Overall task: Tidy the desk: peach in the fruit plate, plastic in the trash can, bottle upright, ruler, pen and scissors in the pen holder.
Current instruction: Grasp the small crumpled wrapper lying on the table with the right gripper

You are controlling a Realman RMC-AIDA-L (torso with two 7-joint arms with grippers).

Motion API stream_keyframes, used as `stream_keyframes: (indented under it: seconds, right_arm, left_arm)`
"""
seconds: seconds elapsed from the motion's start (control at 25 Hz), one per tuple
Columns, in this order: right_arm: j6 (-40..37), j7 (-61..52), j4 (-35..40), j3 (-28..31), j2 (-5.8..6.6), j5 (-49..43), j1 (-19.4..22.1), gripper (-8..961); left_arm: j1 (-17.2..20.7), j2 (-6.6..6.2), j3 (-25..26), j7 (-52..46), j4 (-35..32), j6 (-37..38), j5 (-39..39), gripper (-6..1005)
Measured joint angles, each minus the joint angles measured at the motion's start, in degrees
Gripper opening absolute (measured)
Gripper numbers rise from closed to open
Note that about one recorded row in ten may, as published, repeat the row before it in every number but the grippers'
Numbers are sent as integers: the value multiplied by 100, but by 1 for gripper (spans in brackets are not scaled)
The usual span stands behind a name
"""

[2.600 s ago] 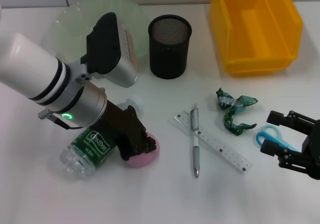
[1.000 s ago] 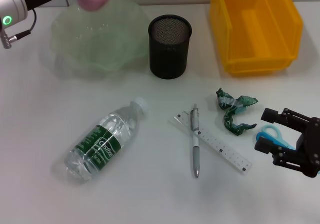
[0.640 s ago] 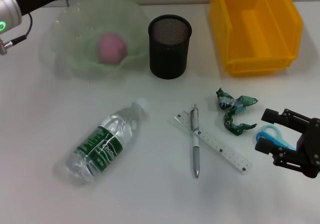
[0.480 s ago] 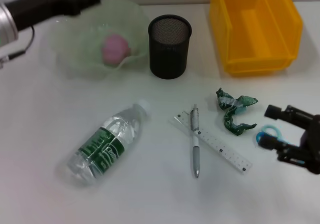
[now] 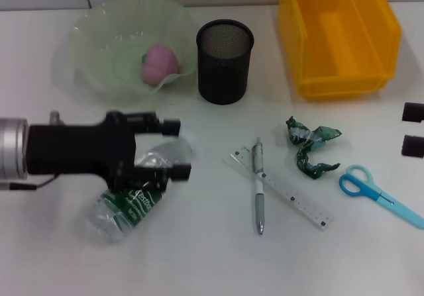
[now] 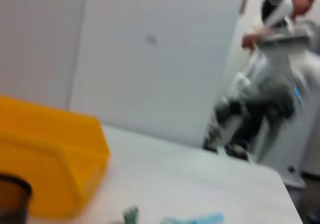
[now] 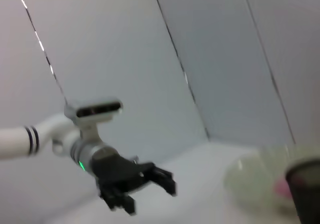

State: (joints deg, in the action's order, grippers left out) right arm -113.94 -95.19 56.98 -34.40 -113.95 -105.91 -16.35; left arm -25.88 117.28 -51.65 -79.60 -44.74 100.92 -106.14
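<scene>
The pink peach [image 5: 159,63] lies in the pale green fruit plate [image 5: 93,38]. The clear bottle [image 5: 129,200] with a green label lies on its side. My left gripper [image 5: 176,149] is open, its fingers spread in the air above the bottle's cap end. The crumpled green plastic [image 5: 310,147], the ruler [image 5: 291,197], the pen [image 5: 258,187] lying across the ruler and the blue scissors [image 5: 371,185] lie on the table. The black mesh pen holder [image 5: 225,61] stands upright. My right gripper [image 5: 413,129] is open and empty at the right edge, above the scissors.
A yellow bin [image 5: 338,34] stands at the back right, next to the pen holder. The left wrist view shows the bin [image 6: 45,159] and a person beyond the table. The right wrist view shows my left gripper [image 7: 137,181] and the plate [image 7: 250,176].
The left gripper dropped the peach into the plate, then came down and forward to above the bottle. The right gripper has drawn back from the scissors to the right edge.
</scene>
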Motion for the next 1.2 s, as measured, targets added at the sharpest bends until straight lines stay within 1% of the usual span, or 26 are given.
stream_keyframes:
  seconds: [0.04,0.12,0.16,0.2,0.32,0.36,0.4,0.48,0.6,0.64,0.72,1.04,1.2]
  right_arm:
    - [-13,-367,389,-6,3,-202,-75,759]
    - [-47,-1198,1176,-38,-5,-790,-291,759]
    - [-118,-1926,1906,-81,-36,-1441,-554,759]
    - [-118,-1926,1906,-81,-36,-1441,-554,759]
    - [-312,-2713,2616,-295,-108,-2384,-926,760]
    - [-400,-3141,2924,-607,-177,-2964,-1125,760]
    - [-400,-3141,2924,-607,-177,-2964,-1125,760]
    - [-387,-3447,3089,-1044,-261,-3440,-1267,760]
    - [-236,-3771,3180,-1677,-400,-4015,-1420,760]
    - [-125,-3810,3176,-1833,-452,-4129,-1465,760]
    - [216,-3879,3088,-2103,-512,-4284,-1531,759]
    - [2344,-3826,2020,-3479,-513,-4345,-1681,760]
    - [3110,-3678,1485,-3789,-521,-4274,-1822,760]
  left_arm:
    - [-2,29,-29,19,20,27,-223,796]
    - [-10,62,-54,44,35,31,-390,796]
    - [-15,78,-56,78,40,30,-461,796]
    - [-16,88,-57,107,44,28,-495,796]
    - [-19,97,-56,146,47,25,-537,795]
    - [-31,106,-57,168,56,28,-552,795]
    - [-31,106,-57,168,56,28,-552,795]
    - [-39,106,-56,168,60,28,-553,795]
    - [-62,104,-115,170,64,3,-557,795]
    - [-66,103,-130,172,65,-4,-560,795]
    - [-89,103,-169,175,66,-28,-565,796]
    - [-95,106,-223,175,80,-60,-566,796]
    - [-75,109,-258,168,87,-53,-566,796]
